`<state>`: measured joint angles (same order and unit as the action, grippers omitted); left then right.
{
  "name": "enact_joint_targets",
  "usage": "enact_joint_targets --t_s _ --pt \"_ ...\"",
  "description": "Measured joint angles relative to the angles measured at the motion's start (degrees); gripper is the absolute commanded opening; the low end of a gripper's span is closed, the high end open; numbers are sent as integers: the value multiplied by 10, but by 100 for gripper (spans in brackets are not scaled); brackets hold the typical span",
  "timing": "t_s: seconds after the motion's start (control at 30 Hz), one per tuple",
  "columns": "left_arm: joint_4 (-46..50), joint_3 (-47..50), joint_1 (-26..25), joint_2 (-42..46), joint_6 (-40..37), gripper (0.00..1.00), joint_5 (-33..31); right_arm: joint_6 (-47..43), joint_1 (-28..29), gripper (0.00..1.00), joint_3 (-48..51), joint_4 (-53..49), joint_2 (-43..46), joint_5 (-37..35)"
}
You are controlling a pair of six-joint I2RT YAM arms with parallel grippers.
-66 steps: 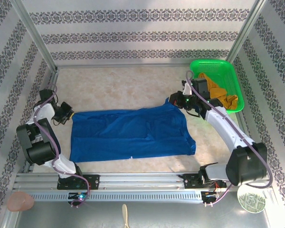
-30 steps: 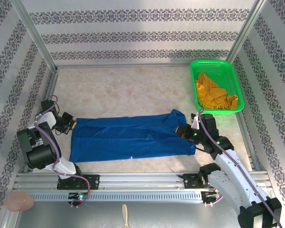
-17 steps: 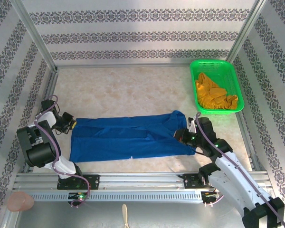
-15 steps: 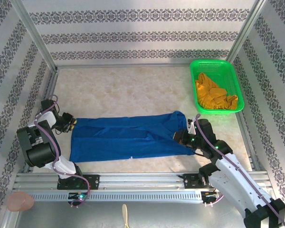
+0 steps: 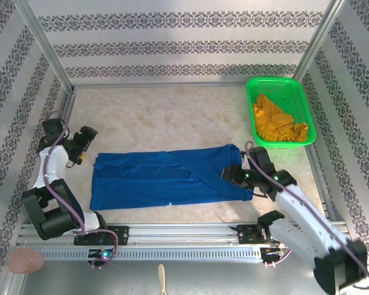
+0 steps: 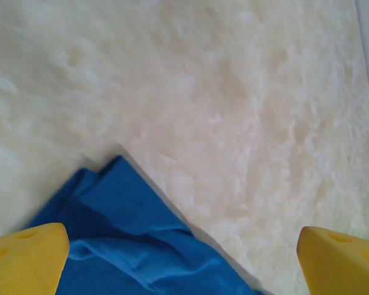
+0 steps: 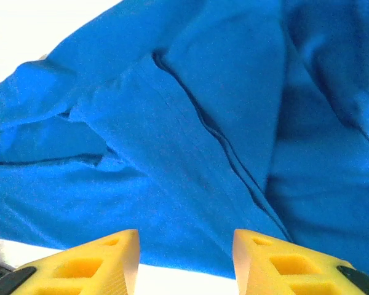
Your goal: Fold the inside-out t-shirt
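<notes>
blue t-shirt point(image 5: 166, 178) lies lengthwise left-right by the table's point(image 5: 172, 117) near edge. left gripper point(image 5: 85, 147) gapes empty beside its far-left corner; right gripper point(image 5: 230, 175) half-open, empty, over a seam point(image 7: 215, 135) the wrist view reveals.

T-shirt point(image 5: 166, 178) flat on desk point(image 5: 166, 117), stretched left to right across the near-middle part. Basket point(image 5: 277, 80) at far right corner, just apart from t-shirt, crumpled garment point(image 5: 273, 123) inside it. Left gripper point(image 5: 88, 147) just beside t-shirt's left end, over bare desk. Right gripper point(image 5: 229, 175) over t-shirt's right end, near its front edge.
</notes>
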<state>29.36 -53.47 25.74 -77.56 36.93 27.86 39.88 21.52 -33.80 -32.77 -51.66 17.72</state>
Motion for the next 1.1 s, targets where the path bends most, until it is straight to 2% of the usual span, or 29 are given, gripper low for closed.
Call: enact_joint_targets --t_s 0.17,0.3,0.47,0.67,0.73,0.87,0.9,1.1 --pt "14 -5 -53 -9 -5 100 13 -69 20 47 -99 66 -193 9" --pt "17 -5 -79 -15 -5 100 14 -112 39 47 -161 95 -305 4" --pt "17 -4 -84 -20 -5 100 13 -144 54 46 -198 104 -384 -13" --pt "17 -4 -84 -20 -5 100 13 -163 64 45 -206 106 -421 -36" --pt "17 -4 -84 -20 -5 100 13 -169 64 39 -206 106 -429 -40" --pt "17 -4 -84 -22 -5 100 13 -177 64 4 -206 106 -437 -44" --pt "17 -4 -84 -23 -5 100 14 -179 64 0 -206 106 -437 -44" --pt "17 -4 -84 -23 -4 100 14 -178 64 0 -205 103 -427 -44"
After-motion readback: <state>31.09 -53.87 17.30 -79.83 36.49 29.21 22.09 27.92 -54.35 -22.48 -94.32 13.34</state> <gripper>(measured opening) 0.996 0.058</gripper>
